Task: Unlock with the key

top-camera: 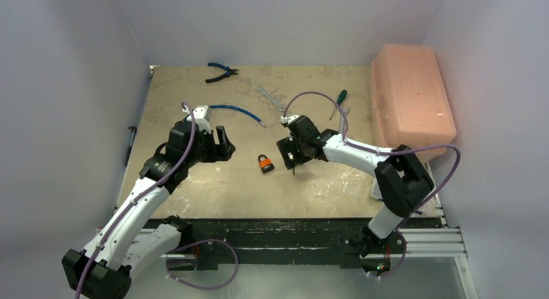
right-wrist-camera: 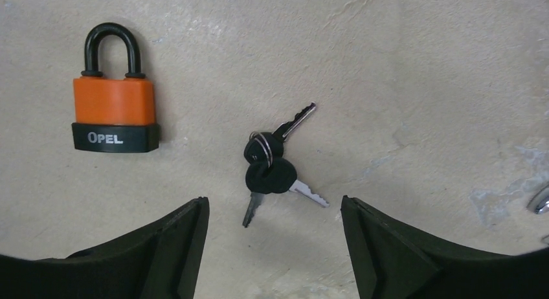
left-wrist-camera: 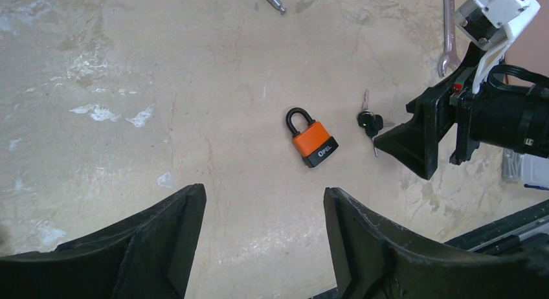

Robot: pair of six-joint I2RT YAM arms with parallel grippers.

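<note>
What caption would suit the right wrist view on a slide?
Open jaws hover above a bunch of black-headed keys lying beside an orange-and-black padlock on the beige table.

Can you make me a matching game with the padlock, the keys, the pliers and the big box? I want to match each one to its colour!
Things:
1. padlock
2. keys
3. pliers
4. box

Colours:
A. pink
B. black heads
C. orange body
D. blue handles

Pairs: 1-C, 2-B, 3-D, 4-A
</note>
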